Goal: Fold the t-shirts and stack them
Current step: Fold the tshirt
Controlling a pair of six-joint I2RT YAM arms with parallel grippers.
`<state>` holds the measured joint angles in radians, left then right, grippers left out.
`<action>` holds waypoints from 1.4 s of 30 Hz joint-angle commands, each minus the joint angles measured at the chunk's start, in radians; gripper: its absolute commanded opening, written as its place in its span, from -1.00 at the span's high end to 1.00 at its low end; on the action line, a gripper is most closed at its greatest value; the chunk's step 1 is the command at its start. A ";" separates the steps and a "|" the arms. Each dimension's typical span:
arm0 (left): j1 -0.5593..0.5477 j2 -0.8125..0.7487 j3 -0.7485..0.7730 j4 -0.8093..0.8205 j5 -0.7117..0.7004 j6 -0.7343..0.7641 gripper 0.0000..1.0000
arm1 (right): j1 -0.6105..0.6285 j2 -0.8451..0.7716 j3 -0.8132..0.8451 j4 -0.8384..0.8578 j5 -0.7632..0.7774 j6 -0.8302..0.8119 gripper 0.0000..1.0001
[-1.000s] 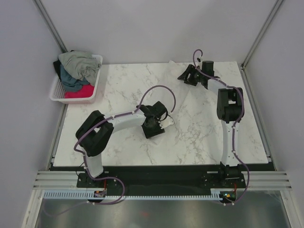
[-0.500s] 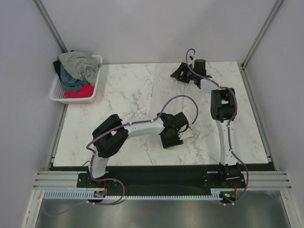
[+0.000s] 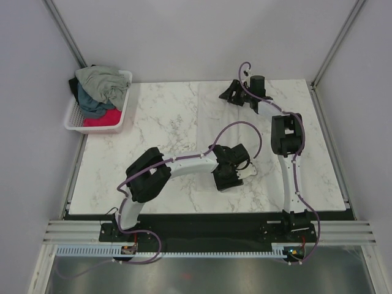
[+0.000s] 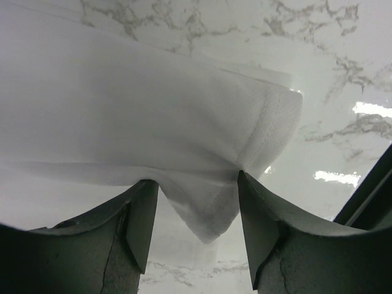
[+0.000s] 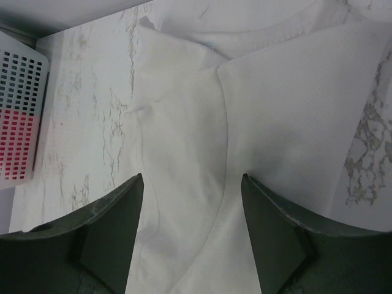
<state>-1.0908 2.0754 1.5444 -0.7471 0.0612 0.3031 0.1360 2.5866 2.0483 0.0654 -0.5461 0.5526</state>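
A white t-shirt (image 3: 226,119) lies flat on the marble table, hard to tell from the top. My left gripper (image 3: 246,174) is low at its near edge. In the left wrist view its fingers (image 4: 138,214) stand apart, and a hemmed corner of the white shirt (image 4: 208,208) sags between them, unpinched. My right gripper (image 3: 235,95) is open at the far edge, over the shirt's collar end (image 5: 257,30), where a folded flap (image 5: 177,122) lies. Grey-green (image 3: 101,79), dark teal (image 3: 92,104) and red-pink (image 3: 101,117) shirts sit piled in the basket.
A white lattice basket (image 3: 72,125) stands at the table's far left corner; it also shows in the right wrist view (image 5: 18,110). Grey walls and frame posts close in the table on three sides.
My left arm has swung right and nearer, from the table's middle to right of centre, with white cloth at its fingers. My right gripper has shifted a little left along the far edge.
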 commanded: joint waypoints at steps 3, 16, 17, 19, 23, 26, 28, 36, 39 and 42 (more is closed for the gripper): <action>-0.008 -0.190 -0.038 -0.015 -0.046 -0.006 -0.29 | -0.039 -0.264 -0.056 -0.013 -0.017 -0.062 -0.47; 0.206 -0.491 0.004 -0.055 -0.068 -0.167 -0.79 | -0.098 -0.960 -0.832 -0.271 -0.099 0.064 -0.47; 0.251 -0.517 -0.035 -0.058 0.021 -0.206 -0.78 | -0.107 -1.027 -0.897 -0.271 -0.106 0.120 -0.47; 0.377 -0.546 -0.085 -0.055 0.109 -0.284 -0.72 | -0.116 -1.130 -1.041 -0.317 -0.103 0.115 -0.47; 0.499 -0.613 -0.309 0.015 0.334 -0.479 -0.54 | -0.116 -1.273 -1.212 -0.461 -0.110 0.072 -0.46; 0.565 -0.656 -0.468 0.067 0.481 -0.587 -0.44 | -0.115 -1.351 -1.338 -0.512 -0.129 0.081 -0.43; 0.606 -0.678 -0.545 0.129 0.547 -0.660 -0.41 | -0.115 -1.384 -1.426 -0.518 -0.166 0.121 -0.42; 0.695 -0.689 -0.826 0.371 0.689 -0.881 -0.39 | -0.070 -1.384 -1.513 -0.524 -0.155 0.167 -0.40; 0.698 -0.660 -0.853 0.413 0.695 -0.906 -0.38 | -0.044 -1.323 -1.511 -0.518 -0.147 0.168 -0.38; 0.700 -0.630 -0.845 0.414 0.687 -0.912 -0.37 | -0.010 -1.264 -1.521 -0.483 -0.144 0.188 -0.38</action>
<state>-0.3977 1.4265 0.6907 -0.4194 0.6945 -0.5316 0.0982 1.2873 0.5301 -0.4561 -0.6827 0.7025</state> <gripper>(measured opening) 0.688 0.693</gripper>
